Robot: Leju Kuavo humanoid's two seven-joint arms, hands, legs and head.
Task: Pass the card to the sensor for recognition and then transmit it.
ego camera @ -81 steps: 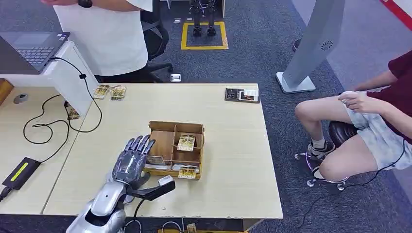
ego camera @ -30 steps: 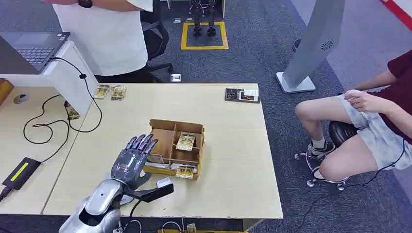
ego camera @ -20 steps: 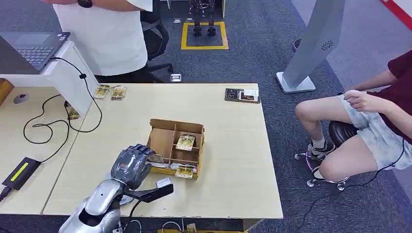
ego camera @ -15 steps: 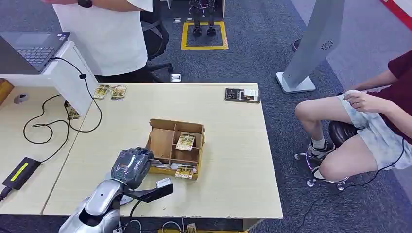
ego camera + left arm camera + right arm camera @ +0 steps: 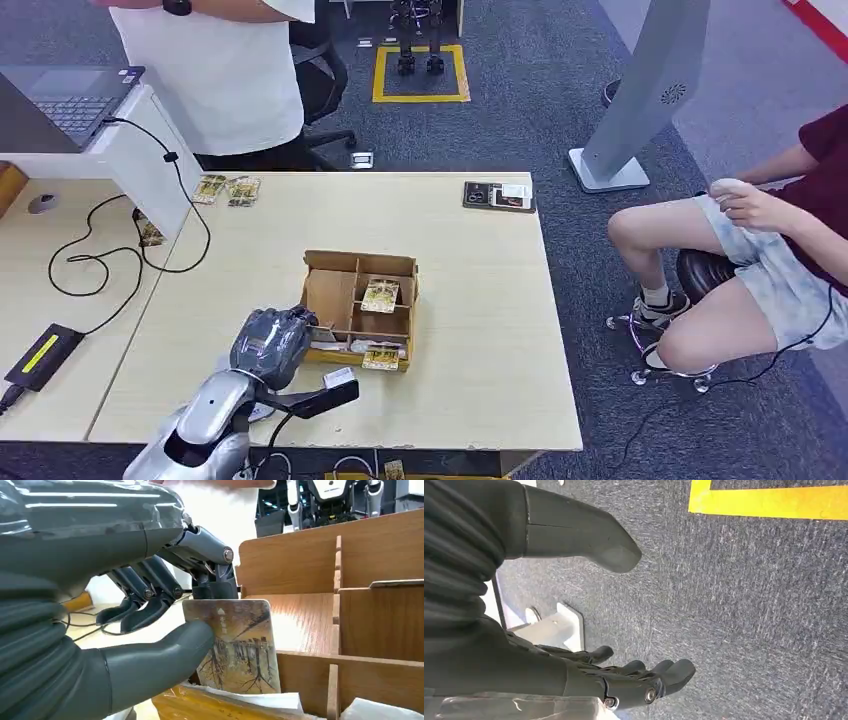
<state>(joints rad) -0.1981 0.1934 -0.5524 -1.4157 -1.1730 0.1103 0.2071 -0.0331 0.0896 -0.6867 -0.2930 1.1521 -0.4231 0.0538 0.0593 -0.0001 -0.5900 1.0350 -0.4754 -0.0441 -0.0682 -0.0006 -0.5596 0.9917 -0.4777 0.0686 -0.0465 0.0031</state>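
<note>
My left hand (image 5: 272, 342) rests at the near left corner of the wooden divided box (image 5: 360, 258). In the left wrist view the thumb (image 5: 165, 652) and fingers (image 5: 200, 545) pinch a card (image 5: 240, 650) printed with a brownish tree picture, standing upright at the box's compartment wall (image 5: 300, 560). More cards lie in the box: one in a middle compartment (image 5: 380, 295), others along the near row (image 5: 380, 355). My right hand (image 5: 484, 630) hangs over the dark carpet, its fingers (image 5: 649, 680) apart and holding nothing.
A black device with a yellow stripe (image 5: 38, 355) lies at the table's left, with cables (image 5: 90, 260) near it. Loose cards (image 5: 226, 188) and a dark tray (image 5: 498, 195) sit at the far edge. One person stands behind the table (image 5: 215, 70); another sits at the right (image 5: 760, 250).
My left hand's fingers, spread flat over the box's left edge a second ago, have curled in and closed on the card. The box has shifted slightly.
</note>
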